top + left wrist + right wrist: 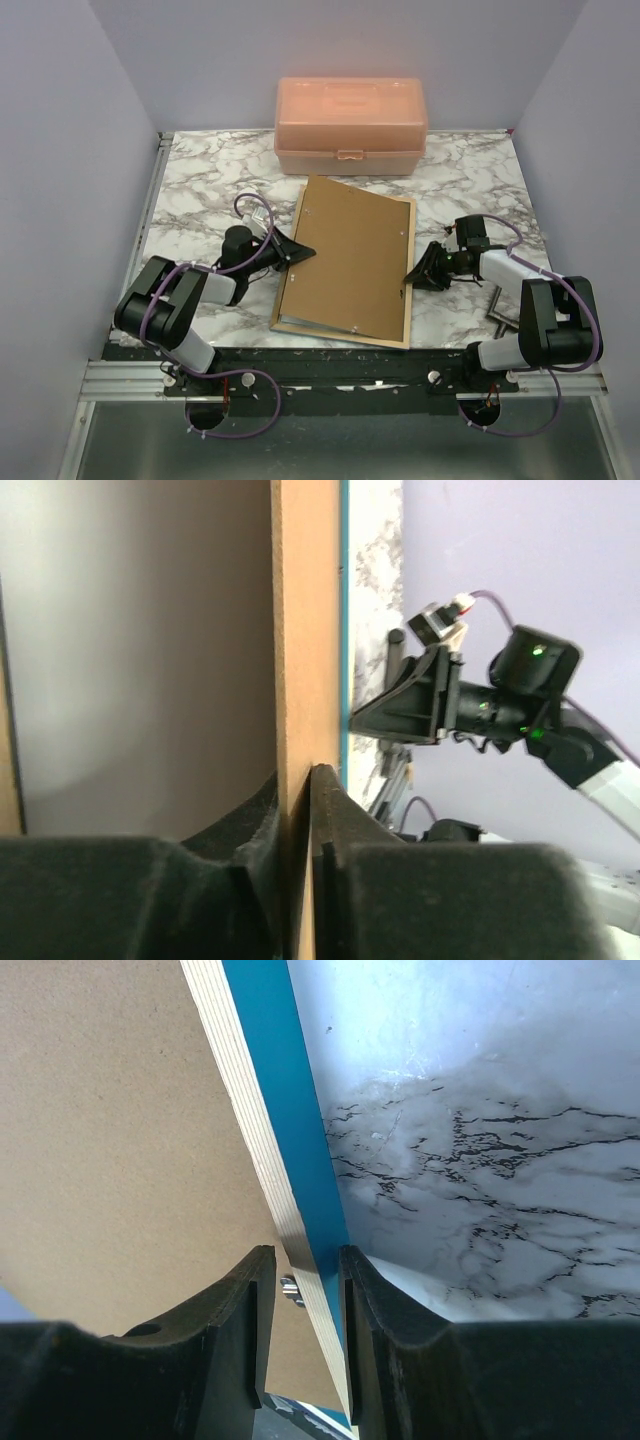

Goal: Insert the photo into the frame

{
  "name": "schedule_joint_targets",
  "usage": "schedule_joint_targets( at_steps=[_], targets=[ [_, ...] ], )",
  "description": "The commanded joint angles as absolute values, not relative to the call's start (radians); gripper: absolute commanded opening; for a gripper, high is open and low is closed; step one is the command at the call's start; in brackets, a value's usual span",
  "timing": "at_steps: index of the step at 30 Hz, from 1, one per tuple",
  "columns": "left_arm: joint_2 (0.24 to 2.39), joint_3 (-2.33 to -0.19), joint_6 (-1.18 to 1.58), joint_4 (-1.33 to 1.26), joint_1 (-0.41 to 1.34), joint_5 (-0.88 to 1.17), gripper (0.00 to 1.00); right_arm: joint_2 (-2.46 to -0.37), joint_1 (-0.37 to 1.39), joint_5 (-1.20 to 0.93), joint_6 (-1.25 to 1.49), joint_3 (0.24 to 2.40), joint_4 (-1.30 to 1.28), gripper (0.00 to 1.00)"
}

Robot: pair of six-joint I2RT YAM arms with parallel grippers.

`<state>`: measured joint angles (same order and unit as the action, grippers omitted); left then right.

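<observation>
At mid-table the frame [345, 337] is laid face down, with a brown backing board [350, 250] uppermost. Its left edge is pinched by the left gripper [297, 256], whose fingers are pressed tight on a thin brown strip (a blue line is seen just beside it in the left wrist view). Its right rim, with a pale ply edge and a blue face, is clamped between the barely parted fingers of the right gripper [410, 276]. The long axis is run near to far, with the far end leaning slightly right. Marbled table [200, 190] is seen around it. At the far edge a pink lidded box [350, 125] is stood shut, so its contents cannot be seen.
</observation>
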<state>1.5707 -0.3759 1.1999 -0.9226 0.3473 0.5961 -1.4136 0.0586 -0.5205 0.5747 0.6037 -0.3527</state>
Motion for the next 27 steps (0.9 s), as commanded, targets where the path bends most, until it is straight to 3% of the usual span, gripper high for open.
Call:
schedule_joint_targets(
  at_steps=[1,13,27],
  targets=[
    [1.531,-0.416,1.061,-0.737,0.382,0.608,0.23,-1.417,0.063,-0.532,0.572,0.594,-0.345,0.37],
    [1.477,-0.556,0.854,-0.271,0.396,0.494,0.64,-1.419,0.064,-0.526,0.571,0.601,-0.347,0.37],
    [1.528,-0.793,0.711,0.166,0.519,0.269,0.71,-1.428,0.064,-0.519,0.570,0.602,-0.345,0.37]
  ],
)
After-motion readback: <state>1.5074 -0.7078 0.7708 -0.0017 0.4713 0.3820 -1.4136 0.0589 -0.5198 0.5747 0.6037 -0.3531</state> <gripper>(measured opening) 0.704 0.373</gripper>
